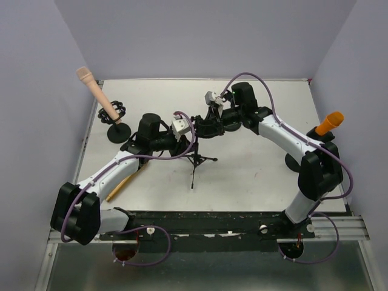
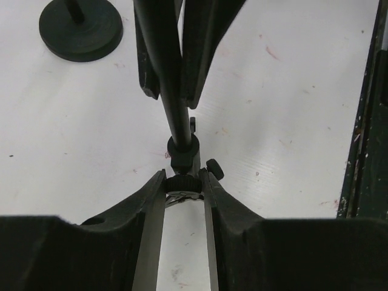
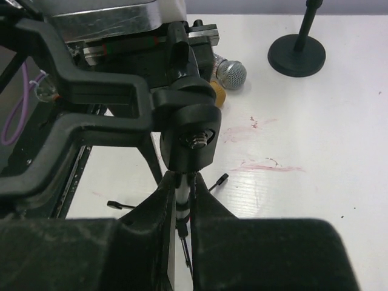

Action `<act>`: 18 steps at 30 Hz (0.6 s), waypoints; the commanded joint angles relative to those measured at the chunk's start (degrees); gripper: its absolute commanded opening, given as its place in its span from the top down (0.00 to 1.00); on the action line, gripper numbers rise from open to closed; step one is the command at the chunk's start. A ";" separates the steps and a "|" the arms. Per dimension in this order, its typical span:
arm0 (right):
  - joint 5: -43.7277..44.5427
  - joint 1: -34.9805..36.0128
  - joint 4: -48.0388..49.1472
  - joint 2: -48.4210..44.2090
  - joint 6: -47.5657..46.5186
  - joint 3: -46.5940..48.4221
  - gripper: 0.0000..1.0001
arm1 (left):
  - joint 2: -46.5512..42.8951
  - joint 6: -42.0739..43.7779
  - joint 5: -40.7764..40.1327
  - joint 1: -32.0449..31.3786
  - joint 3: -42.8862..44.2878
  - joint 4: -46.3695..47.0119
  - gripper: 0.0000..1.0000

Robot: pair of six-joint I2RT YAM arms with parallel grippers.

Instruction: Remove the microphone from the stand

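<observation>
Both arms meet mid-desk on the tripod stand (image 1: 195,160); left claw (image 2: 182,180) is clamped on a collar low on its pole (image 2: 174,91), fingers (image 2: 156,200) pressed in from both sides; right claw (image 3: 183,190) is pinched tight on the thin silver rod just under the clip joint (image 3: 189,130); tripod legs are spread on the desk (image 1: 254,176) below. The clip itself holds nothing.

Yellow microphone (image 3: 229,74) with a silver grille looks to be lying flat on the desk, left of the tripod stand; in the right wrist view it shows just past the clip joint; in the top view I only get a yellow handle poking out from under the left arm, near left.

Pink microphone (image 1: 96,91) sits tilted in its own stand with a round base (image 1: 118,131), far left; orange microphone (image 1: 330,122) sits on another stand at the right edge; both are well apart from the claws.
</observation>
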 commanded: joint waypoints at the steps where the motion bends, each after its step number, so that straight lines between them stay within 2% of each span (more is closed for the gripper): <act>1: 4.93 -1.42 -4.40 -0.83 -6.87 -0.98 0.76 | -3.12 -8.27 3.89 0.18 -2.18 3.89 0.56; 4: 6.68 -1.33 -6.68 -2.32 -7.58 -1.86 0.54 | -4.69 -6.70 0.82 0.36 -1.57 1.00 0.42; 5: 7.65 -1.33 -8.86 -3.02 -8.71 -2.12 0.48 | -5.40 -5.99 0.29 0.62 -1.31 -0.23 0.33; 6: 8.70 -1.33 -10.89 -3.73 -11.16 -2.30 0.43 | -6.27 -4.86 -0.85 0.62 -0.95 -1.98 0.18; 7: 9.76 -1.33 -15.52 -4.43 -14.23 -2.30 0.39 | -7.07 -3.98 -1.73 0.71 -0.69 -3.65 0.11; 10: 12.92 -1.33 -30.11 -5.58 -27.14 -1.95 0.33 | -10.40 -1.77 -2.71 1.32 -1.56 -6.22 0.10; 12: 15.56 -1.51 -36.19 -6.45 -31.73 -2.30 0.28 | -12.43 -1.33 -3.23 1.59 -2.70 -7.44 0.10; 15: 17.85 -1.77 -42.00 -7.42 -34.64 -3.00 0.26 | -14.89 1.03 -2.36 1.68 -3.76 -10.95 0.09; 18: 17.59 -1.95 -42.99 -8.65 -34.04 -4.14 0.26 | -16.74 4.90 -1.04 1.68 -4.38 -13.51 0.09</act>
